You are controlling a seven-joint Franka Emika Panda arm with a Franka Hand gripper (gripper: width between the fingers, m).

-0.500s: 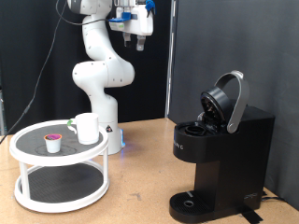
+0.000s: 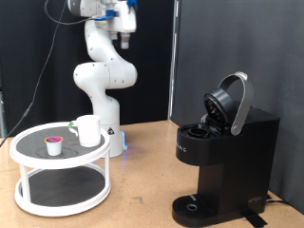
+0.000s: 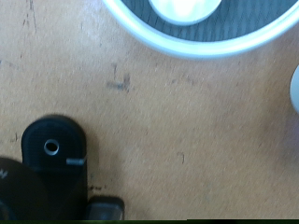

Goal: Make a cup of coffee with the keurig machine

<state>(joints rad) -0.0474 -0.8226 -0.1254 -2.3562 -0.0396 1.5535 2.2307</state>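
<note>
The white cup (image 2: 88, 130) stands on the top shelf of a round white two-tier stand (image 2: 28, 151) at the exterior view's left. A small dark-topped pod with a white body (image 2: 55, 144) sits beside it. The black keurig machine (image 2: 223, 152) stands at the right with its lid raised. My gripper (image 2: 123, 38) hangs high near the top of the exterior view, above and right of the stand, holding nothing. In the wrist view the stand's rim (image 3: 187, 49) and the cup (image 3: 187, 9) show from above, and the machine (image 3: 54, 159) too. The fingers are out of that view.
The arm's white base (image 2: 103, 85) stands behind the stand. A dark panel (image 2: 237, 47) rises behind the machine. The wooden table (image 2: 142, 190) lies between stand and machine.
The gripper has swung towards the exterior view's left, closer to above the stand. Cup, pod and machine have not moved.
</note>
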